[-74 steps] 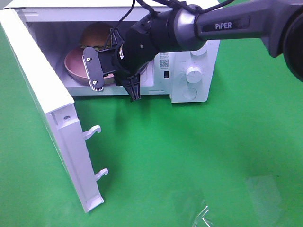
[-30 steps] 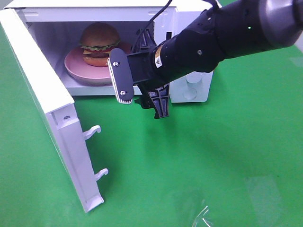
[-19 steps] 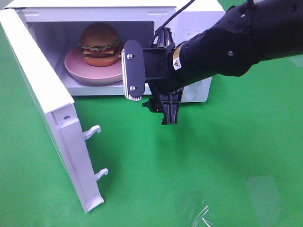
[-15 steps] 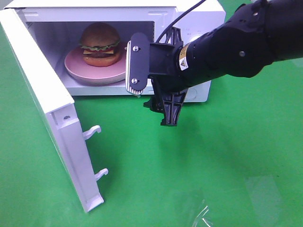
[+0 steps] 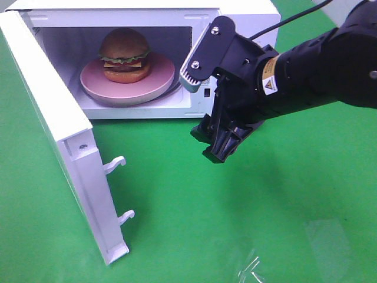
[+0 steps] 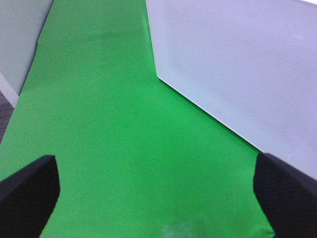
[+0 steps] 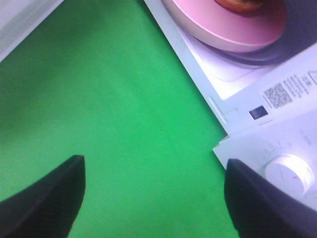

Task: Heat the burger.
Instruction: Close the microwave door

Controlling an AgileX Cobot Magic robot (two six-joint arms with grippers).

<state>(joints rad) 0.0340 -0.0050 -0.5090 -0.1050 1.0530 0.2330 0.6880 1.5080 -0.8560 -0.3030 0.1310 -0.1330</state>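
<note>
Since the earlier frames the right gripper (image 5: 201,118) has pulled back out of the microwave oven (image 5: 241,15) and swung right, so it now hangs in front of the control panel, above the green worktop (image 5: 235,224). Its jaws stand well apart with nothing between them and nothing touching them; the right wrist view shows only bare green cloth between the two dark fingertips of the right gripper (image 7: 153,198).

The burger (image 5: 123,56) sits upright on the pink plate (image 5: 159,82) inside the oven cavity, toward its left side. It lies left of and farther back than the right gripper, well apart from it. In the right wrist view the plate's rim (image 7: 233,29) and a sliver of the burger (image 7: 237,4) show past the cavity's front edge, with the white dial (image 7: 290,173) nearer the gripper.

The oven door (image 5: 53,118) stands swung fully open to the near left, its latch hooks (image 5: 115,165) pointing right. The worktop in front of the cavity lies open between the door and the gripper.

The left gripper (image 6: 158,198) is spread wide and empty over the green cloth, beside a white dotted panel (image 6: 237,64).
</note>
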